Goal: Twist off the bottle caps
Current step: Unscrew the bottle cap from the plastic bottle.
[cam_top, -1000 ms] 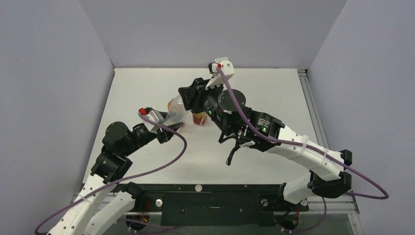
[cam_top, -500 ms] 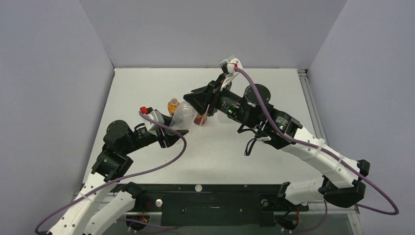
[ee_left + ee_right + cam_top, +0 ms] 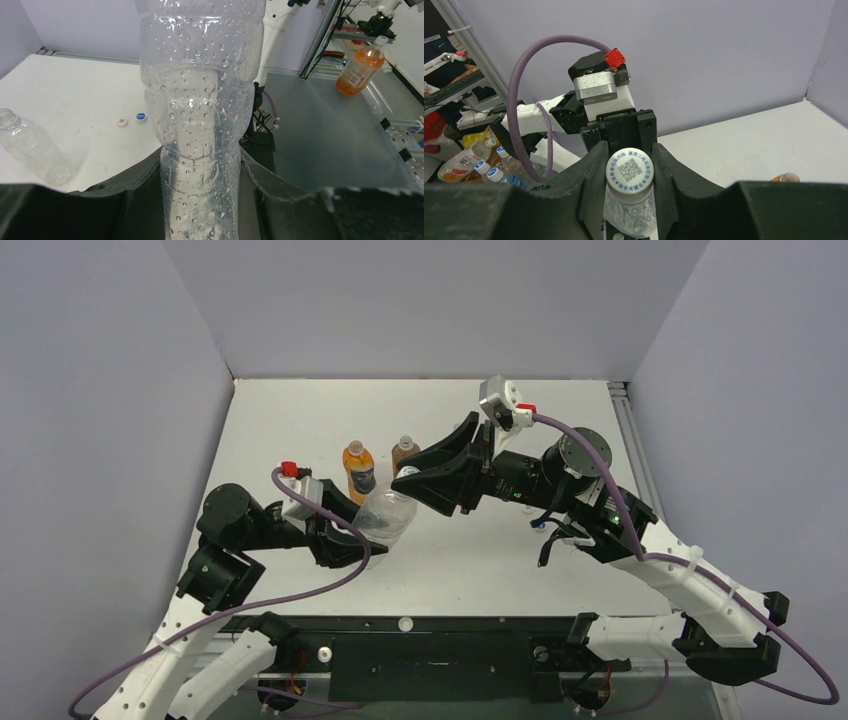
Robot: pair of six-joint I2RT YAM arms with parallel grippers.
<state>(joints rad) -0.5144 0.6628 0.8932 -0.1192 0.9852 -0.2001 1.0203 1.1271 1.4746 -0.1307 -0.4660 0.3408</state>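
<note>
A clear, colourless bottle (image 3: 387,516) with droplets inside is held off the table between both arms. My left gripper (image 3: 352,540) is shut on its body (image 3: 200,125), which fills the left wrist view. My right gripper (image 3: 411,485) is shut on its white cap (image 3: 629,170), printed with a blue code, one finger on each side. The orange bottle (image 3: 358,469) and the reddish-brown bottle (image 3: 403,453) stand upright behind. A loose white cap (image 3: 122,122) and a blue cap (image 3: 141,117) lie on the table.
An uncapped clear bottle (image 3: 29,147) stands on the white table (image 3: 300,420), seen only in the left wrist view. Grey walls close the back and sides. Beyond the table, off it, are an orange bottle (image 3: 361,67) and several more bottles (image 3: 464,162).
The left arm drew the clear bottle away from the two standing bottles, toward the front. The right arm swung round to the right and its jaws closed on the bottle's cap.
</note>
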